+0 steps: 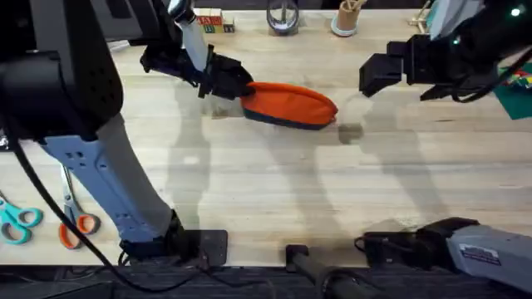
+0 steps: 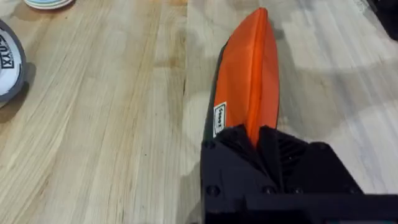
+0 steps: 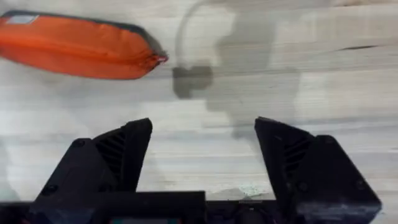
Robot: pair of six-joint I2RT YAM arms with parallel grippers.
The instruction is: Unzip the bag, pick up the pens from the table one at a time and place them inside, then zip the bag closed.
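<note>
The orange bag (image 1: 289,105) lies on the bench (image 1: 274,183) toward twelve o'clock of the overhead view. The left gripper (image 1: 223,81) is clenched on its nine o'clock end. The right gripper (image 1: 376,75), jaws released and spread wide, hangs off the bag's three o'clock end, apart from it. The left wrist view adds a small white label (image 2: 219,119) on the bag's side.
</note>
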